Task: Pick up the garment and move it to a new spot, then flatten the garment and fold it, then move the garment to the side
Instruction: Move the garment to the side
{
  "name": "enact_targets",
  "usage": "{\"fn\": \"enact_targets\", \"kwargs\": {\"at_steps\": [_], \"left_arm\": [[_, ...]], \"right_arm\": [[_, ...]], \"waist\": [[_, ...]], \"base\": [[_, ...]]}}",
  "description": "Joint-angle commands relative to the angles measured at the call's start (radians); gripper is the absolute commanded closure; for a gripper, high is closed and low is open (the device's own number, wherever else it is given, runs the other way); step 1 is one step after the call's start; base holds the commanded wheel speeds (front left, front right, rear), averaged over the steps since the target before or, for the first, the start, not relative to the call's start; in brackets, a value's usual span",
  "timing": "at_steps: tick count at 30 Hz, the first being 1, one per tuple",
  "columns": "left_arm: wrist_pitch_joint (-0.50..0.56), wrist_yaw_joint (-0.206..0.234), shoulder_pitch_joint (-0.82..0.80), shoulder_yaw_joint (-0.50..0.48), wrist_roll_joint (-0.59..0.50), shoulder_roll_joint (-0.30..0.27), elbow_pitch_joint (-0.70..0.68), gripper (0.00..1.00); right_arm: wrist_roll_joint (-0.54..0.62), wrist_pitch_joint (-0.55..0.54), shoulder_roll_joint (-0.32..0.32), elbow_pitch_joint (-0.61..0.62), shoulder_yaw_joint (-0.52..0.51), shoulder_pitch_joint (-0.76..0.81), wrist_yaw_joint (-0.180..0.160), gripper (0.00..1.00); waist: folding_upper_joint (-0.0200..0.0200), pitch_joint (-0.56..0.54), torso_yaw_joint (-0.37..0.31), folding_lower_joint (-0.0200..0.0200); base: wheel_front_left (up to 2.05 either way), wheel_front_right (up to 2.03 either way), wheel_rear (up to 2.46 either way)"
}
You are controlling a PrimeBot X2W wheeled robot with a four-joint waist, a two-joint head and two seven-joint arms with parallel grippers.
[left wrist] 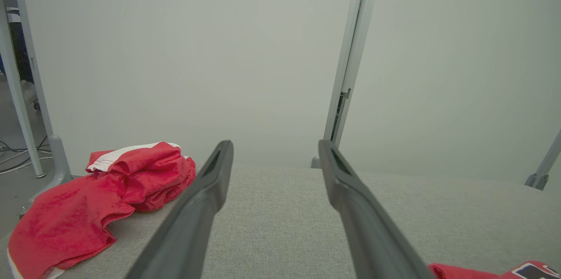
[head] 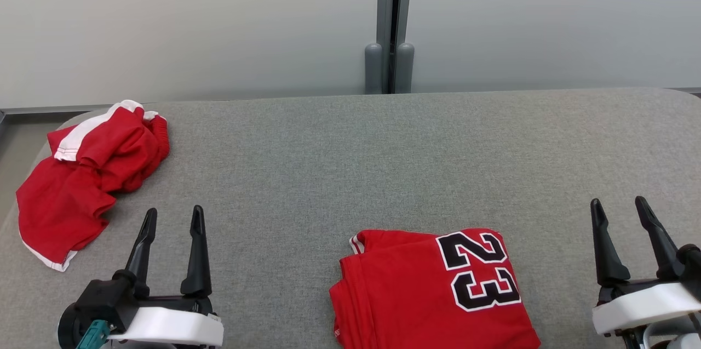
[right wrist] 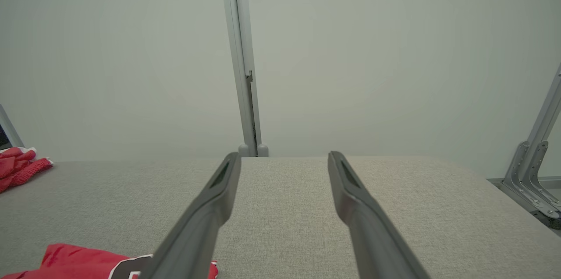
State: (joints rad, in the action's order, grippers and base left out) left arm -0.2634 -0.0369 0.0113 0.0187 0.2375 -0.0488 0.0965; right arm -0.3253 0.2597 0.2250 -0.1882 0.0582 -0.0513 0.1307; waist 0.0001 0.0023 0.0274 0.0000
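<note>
A crumpled red garment with white trim (head: 87, 173) lies bunched at the table's far left, hanging partly over the edge; the left wrist view has it (left wrist: 101, 196) left of my fingers. A folded red jersey with a black "23" (head: 432, 289) lies flat at the front middle, and its edge peeks into the right wrist view (right wrist: 83, 261). My left gripper (head: 174, 209) stands open just right of the crumpled garment, touching nothing, fingers spread (left wrist: 275, 143). My right gripper (head: 618, 200) is open at the front right, apart from the jersey, with nothing between its fingers (right wrist: 285, 154).
The grey fabric-covered table (head: 350, 162) has rounded far corners. A pale partition wall with a grey vertical post (head: 390, 26) stands right behind it. Metal legs and cables (left wrist: 26, 147) show on the floor beyond the left edge.
</note>
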Motion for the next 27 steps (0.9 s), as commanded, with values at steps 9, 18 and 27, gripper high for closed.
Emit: {"fn": "enact_targets", "kwargs": {"at_steps": [9,18,27], "left_arm": [[-0.001,-0.003,-0.022,0.003,0.008,-0.004,0.017,0.0],[-0.001,-0.006,-0.033,0.007,0.019,-0.004,0.026,0.0],[-0.001,-0.006,-0.032,0.008,0.02,-0.004,0.028,0.0]], "right_arm": [[-0.081,-0.066,0.014,-0.036,0.145,-0.021,0.0,0.0],[-0.191,-0.289,0.002,-0.18,0.26,-0.072,0.0,0.0],[-0.261,-0.483,-0.039,-0.334,0.275,-0.083,0.0,0.0]], "waist": [[-0.0001,0.001,0.006,0.0],[-0.0001,0.006,0.025,0.0],[-0.0001,0.006,0.047,0.0]], "base": [[0.0,0.0,0.0],[0.0,0.0,0.0],[0.0,0.0,0.0]]}}
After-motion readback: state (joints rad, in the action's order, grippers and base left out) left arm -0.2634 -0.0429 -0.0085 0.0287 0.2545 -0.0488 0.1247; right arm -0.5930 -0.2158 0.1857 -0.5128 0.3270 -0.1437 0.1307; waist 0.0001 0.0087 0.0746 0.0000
